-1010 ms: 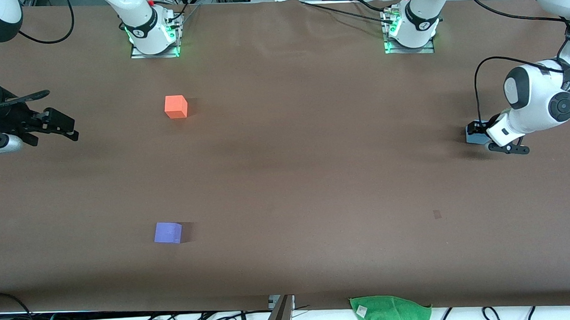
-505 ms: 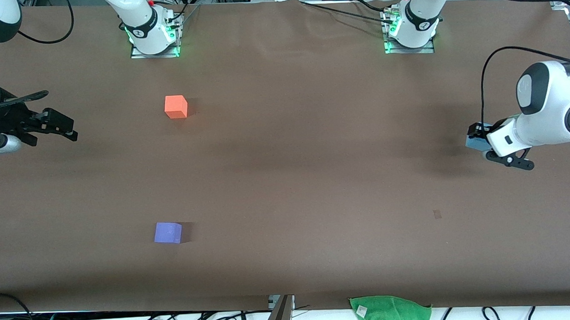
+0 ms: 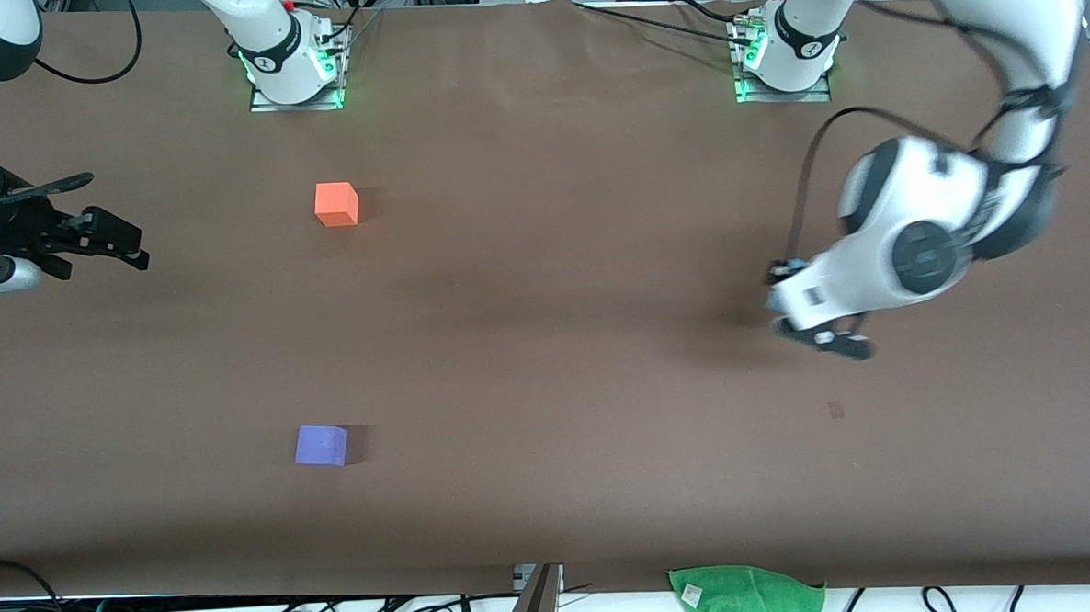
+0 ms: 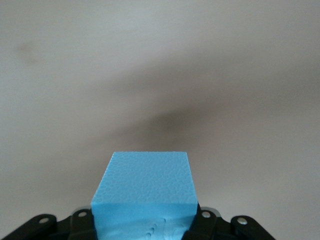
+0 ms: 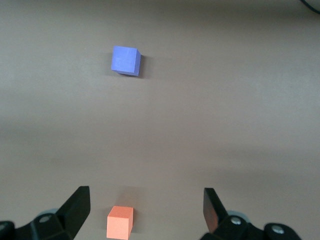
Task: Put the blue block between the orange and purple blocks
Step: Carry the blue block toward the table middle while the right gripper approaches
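**Blue block aloft in left gripper; orange and purple blocks sit apart on table**

Green cloth (image 3: 746, 596) hangs off the table's near edge, toward the left arm's end.

Purple block (image 3: 321, 444) sits on the brown table (image 3: 547, 361), nearest the front camera of the blocks, in the right arm's half.

Left gripper (image 3: 808, 317) is in the air over bare table in the left arm's half, roughly midway between near and far edges. Its fingers are clamped on opposite sides of the blue block (image 4: 144, 192); the cube sits square between them, top face clear, table blurred beneath.

Right gripper (image 3: 124, 246) waits high above the table in the right arm's half, fingers spread wide, nothing between them.

Orange block (image 3: 336, 205) rests farther from the camera than the purple one, roughly in line with it, well apart from it.

Arm bases stand along the far edge.
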